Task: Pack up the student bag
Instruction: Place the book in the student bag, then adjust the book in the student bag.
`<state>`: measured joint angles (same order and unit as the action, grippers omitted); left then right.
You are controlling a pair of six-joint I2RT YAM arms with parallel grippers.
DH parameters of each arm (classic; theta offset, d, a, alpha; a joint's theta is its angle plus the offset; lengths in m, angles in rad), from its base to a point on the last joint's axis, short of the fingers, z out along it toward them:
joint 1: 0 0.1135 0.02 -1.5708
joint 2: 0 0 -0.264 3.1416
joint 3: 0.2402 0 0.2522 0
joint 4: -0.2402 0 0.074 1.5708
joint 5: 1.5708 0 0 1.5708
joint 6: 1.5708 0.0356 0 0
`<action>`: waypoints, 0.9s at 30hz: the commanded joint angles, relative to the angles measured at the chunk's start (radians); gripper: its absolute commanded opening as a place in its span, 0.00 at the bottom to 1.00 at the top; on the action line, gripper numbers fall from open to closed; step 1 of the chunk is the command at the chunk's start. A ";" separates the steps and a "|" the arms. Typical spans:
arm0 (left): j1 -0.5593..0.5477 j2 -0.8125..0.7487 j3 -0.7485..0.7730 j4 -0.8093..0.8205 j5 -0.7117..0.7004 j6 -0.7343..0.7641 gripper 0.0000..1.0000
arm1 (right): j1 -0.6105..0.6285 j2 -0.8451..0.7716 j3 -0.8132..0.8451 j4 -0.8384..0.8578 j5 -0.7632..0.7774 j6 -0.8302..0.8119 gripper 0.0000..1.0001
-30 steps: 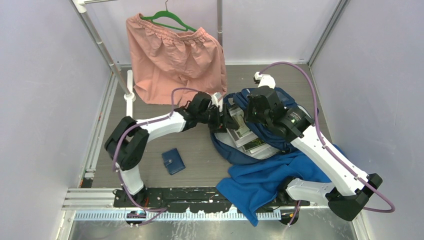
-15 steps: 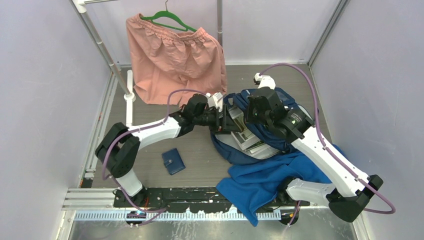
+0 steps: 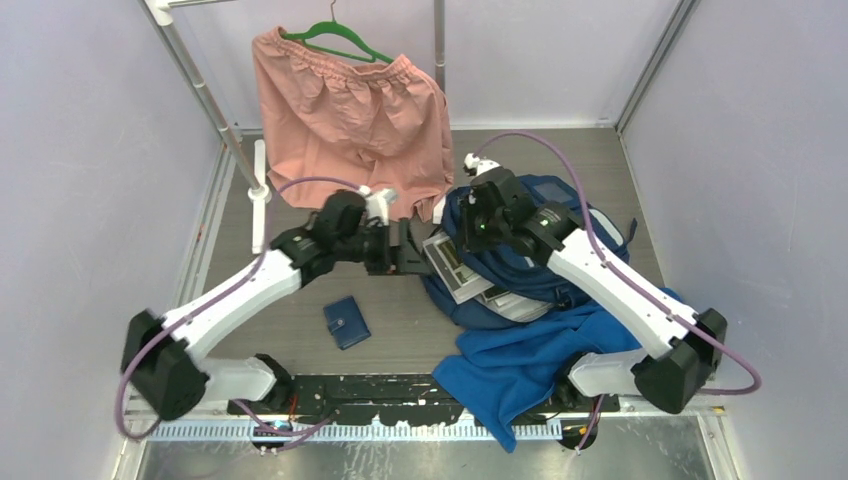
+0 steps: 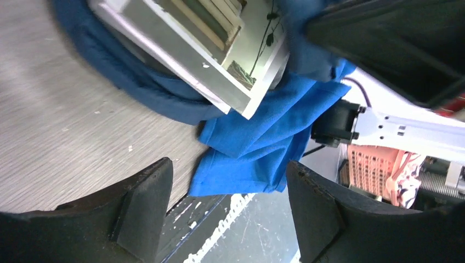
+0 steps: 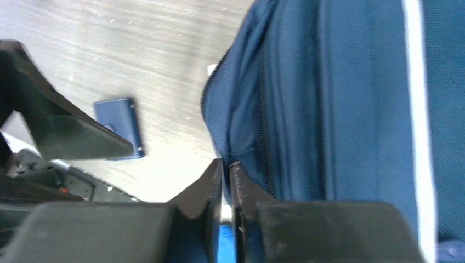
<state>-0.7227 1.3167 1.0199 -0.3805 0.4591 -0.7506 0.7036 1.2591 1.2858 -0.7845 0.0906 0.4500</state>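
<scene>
Small navy snap-tab wallet (image 3: 346, 322) lies flat on the grey wood-grain surface (image 3: 400, 330), left of centre; beyond it the left claw (image 3: 412, 260) is spread wide, holding nothing, facing a white-edged stack of books (image 3: 462, 272). That stack protrudes from the large navy striped fabric backpack (image 3: 447, 302), lying right of centre with a rumpled royal-blue cloth (image 3: 520, 360) against its near side. Right claw (image 5: 226, 163) is nearly closed, tips at the backpack's zip edge; whether fabric is pinched cannot be told.

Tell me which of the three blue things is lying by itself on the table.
The small navy wallet, lying apart from the rest; the backpack and bright blue cloth overlap each other.
</scene>
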 commanded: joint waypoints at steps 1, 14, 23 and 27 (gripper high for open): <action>0.167 -0.155 -0.071 -0.126 -0.038 0.015 0.76 | 0.021 0.060 0.019 0.152 -0.203 -0.009 0.26; 0.289 0.198 0.055 0.057 0.036 -0.028 0.73 | -0.046 -0.114 -0.025 -0.074 -0.015 0.008 0.75; 0.153 0.501 0.266 0.136 0.014 -0.050 0.68 | -0.098 -0.182 -0.099 -0.296 0.303 0.211 0.76; 0.078 0.568 0.306 0.143 0.011 -0.055 0.68 | -0.407 -0.225 -0.147 -0.299 0.256 0.259 0.76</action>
<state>-0.5758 1.8572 1.2652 -0.2993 0.4572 -0.8009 0.5159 1.0855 1.1603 -1.0306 0.2501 0.6109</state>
